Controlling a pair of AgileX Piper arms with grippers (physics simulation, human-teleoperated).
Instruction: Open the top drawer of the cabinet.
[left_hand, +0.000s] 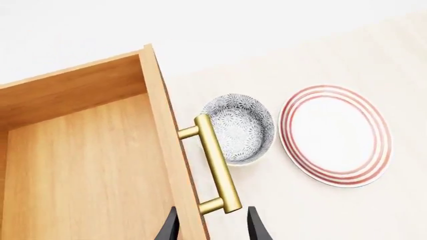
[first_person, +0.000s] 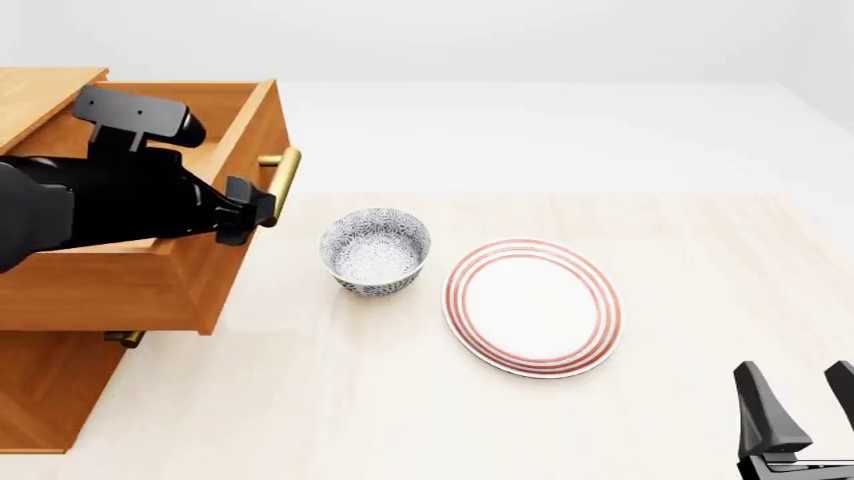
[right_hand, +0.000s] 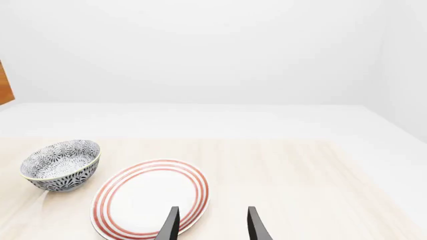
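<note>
Partly hidden behind the black left arm, the top drawer (first_person: 200, 270) stands pulled out from the cabinet (first_person: 47, 385) at the left edge of the table (first_person: 694, 270), its hollow interior open to view from above. The cabinet itself is cut off by the picture's left and lower borders, and only an end of a lower brass handle (first_person: 124, 339) peeps out beneath the drawer. The left gripper (left_hand: 212, 226) sits at the drawer's brass handle (left_hand: 217, 165); in the left wrist view its fingers (left_hand: 256, 227) straddle the drawer front and the bar's near end, spread apart, and contact with the bar cannot be made out. The right gripper (first_person: 803, 412) is cropped at the table's near right corner, fingers parted and empty. A patterned bowl (first_person: 376, 250) stands just beside the drawer's handle, with a red-ringed plate (first_person: 534, 305) close on its right, apart. The table is pale wood grain; beyond its far edge lies a plain white floor and wall.
</note>
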